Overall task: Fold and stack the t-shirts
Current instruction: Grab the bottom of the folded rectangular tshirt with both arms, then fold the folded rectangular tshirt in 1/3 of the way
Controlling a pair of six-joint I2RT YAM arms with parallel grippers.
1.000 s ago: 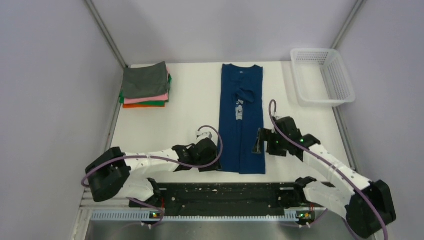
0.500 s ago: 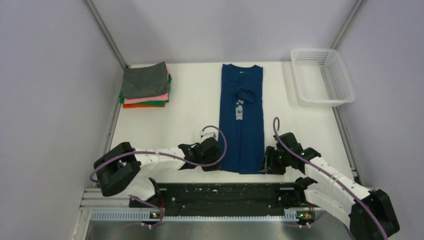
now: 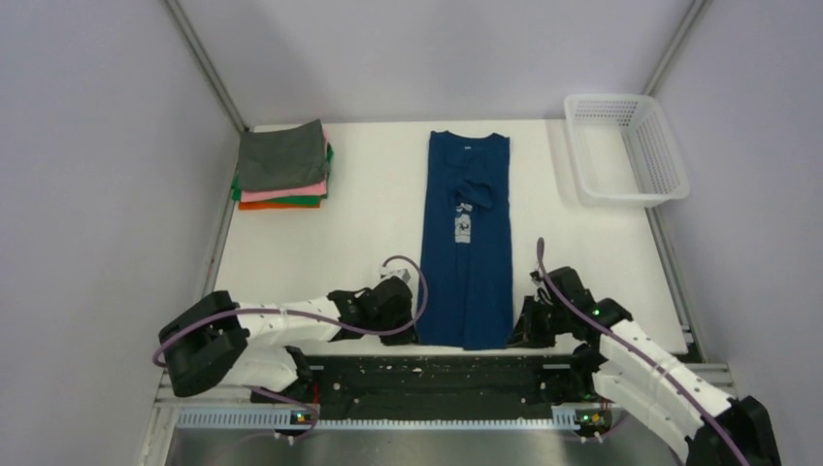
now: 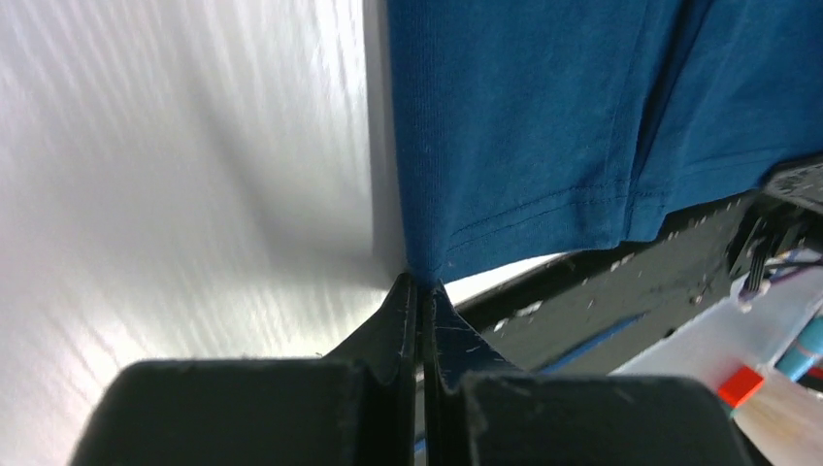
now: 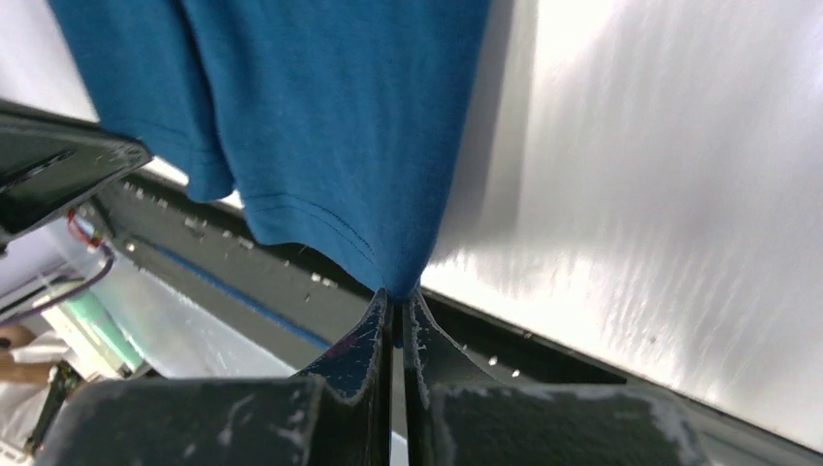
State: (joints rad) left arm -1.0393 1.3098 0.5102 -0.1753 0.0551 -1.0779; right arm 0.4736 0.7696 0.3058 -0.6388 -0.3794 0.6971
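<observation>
Navy knit cloth, probably light and limp: the t-shirt (image 3: 468, 243) lies flat on the desk (image 3: 359, 214), stretching away ahead of both claws. The left claw (image 4: 419, 282) and right claw (image 5: 396, 293) each pinch a hem corner, fully closed, which look like sound holds.

Place: robotics lab cell
Walls: plain grey panels (image 3: 87, 175) on metal posts (image 3: 206, 68)
Rig: two arms (image 3: 281, 318) mounted along near edge of white surface (image 3: 359, 194)

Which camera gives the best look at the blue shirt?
The top view: the whole blue shirt lies there, folded into a long strip, white print visible. Each wrist view shows only a bottom corner of it, pinched in the left claw or right claw.
</observation>
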